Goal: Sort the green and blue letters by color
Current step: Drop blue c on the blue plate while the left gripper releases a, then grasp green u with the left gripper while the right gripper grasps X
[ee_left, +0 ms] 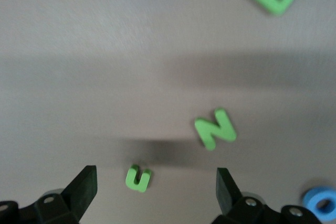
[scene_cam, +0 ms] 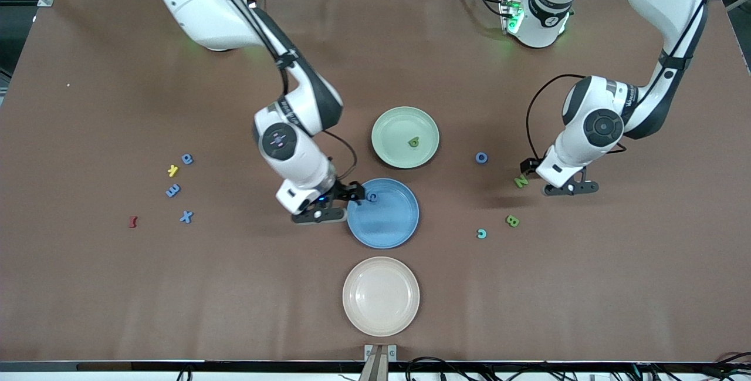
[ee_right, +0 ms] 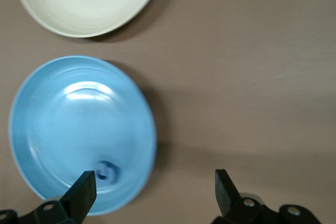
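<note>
Right gripper (scene_cam: 340,202) spread wide at the blue plate's (scene_cam: 383,234) nine o'clock rim, we see a blue letter (scene_cam: 372,196) inside, left gripper (scene_cam: 551,178) spread over green U.

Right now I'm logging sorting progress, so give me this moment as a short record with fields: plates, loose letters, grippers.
blue plate: one blue letter in it
green plate: one green letter in it
cream plate: nothing in it
loose, right arm's end: three blue letters, a yellow letter, a dark red letter
loose, left arm's end: blue O, green N, green B, green U, teal C
right gripper: open, at the blue plate's rim
left gripper: open, beside the green N
</note>
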`<state>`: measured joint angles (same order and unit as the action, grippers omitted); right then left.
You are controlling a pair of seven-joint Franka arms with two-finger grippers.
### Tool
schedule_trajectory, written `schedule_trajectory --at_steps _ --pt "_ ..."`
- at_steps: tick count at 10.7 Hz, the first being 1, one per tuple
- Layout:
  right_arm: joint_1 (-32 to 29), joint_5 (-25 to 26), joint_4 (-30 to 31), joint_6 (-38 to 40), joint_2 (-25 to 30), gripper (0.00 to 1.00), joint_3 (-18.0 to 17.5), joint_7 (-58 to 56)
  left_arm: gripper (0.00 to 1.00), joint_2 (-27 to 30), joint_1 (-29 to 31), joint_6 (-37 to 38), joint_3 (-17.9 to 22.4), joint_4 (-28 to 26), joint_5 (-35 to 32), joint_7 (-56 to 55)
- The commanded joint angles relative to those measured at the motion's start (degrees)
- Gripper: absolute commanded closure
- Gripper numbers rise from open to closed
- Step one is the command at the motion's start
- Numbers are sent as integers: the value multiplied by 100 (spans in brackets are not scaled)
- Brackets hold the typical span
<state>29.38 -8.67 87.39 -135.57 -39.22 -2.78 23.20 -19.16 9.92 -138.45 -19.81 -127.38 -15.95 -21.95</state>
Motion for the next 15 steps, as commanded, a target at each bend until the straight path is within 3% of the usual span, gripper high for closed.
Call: schedule_trajectory --at_steps 1,4,9,12,15 --pt "-729 -12 260 838 617 0 -30 -806 0 185 159 -165 -93 -480 -119 944" --pt "-1292 -12 532 1180 845 0 40 -721 0 88 168 -165 -84 -569 -119 1744" --pt "-1470 -3 770 1850 1057 0 1208 -553 0 -201 483 -462 -66 -578 -302 2186" --pt "-1689 14 779 1719 996 0 1350 -413 0 -281 739 -727 -67 -657 -594 2186" --pt "-1891 32 1480 675 900 0 1342 -474 0 -352 696 -807 -66 -674 -594 2046"
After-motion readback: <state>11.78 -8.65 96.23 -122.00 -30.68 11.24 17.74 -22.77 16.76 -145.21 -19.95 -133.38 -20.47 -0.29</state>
